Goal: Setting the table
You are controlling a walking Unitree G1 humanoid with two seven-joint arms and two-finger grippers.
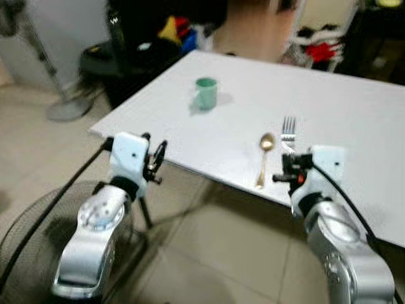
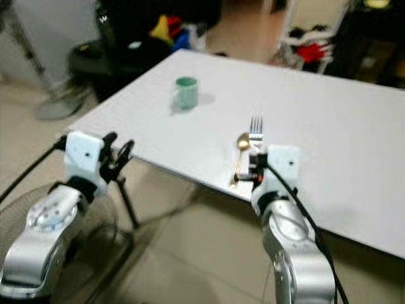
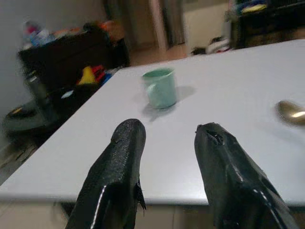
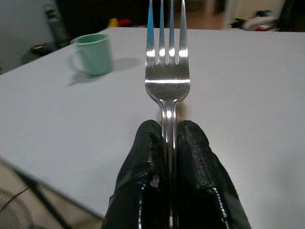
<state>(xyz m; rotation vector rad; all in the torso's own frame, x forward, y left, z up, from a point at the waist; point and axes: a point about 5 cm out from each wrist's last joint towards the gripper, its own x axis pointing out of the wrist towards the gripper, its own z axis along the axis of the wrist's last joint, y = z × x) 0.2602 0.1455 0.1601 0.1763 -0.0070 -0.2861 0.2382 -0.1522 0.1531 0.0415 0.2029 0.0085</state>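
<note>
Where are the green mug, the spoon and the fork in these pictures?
green mug [image 1: 205, 93], left eye view, on its side wall.
spoon [image 1: 266, 142], left eye view, on its bowl.
fork [image 4: 167, 55], right wrist view, on its tines.

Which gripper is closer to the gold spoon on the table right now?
The right. The right gripper, shut on the fork, is just beside the spoon at the table's near edge; the left gripper sits off the table's corner, farther away.
</note>
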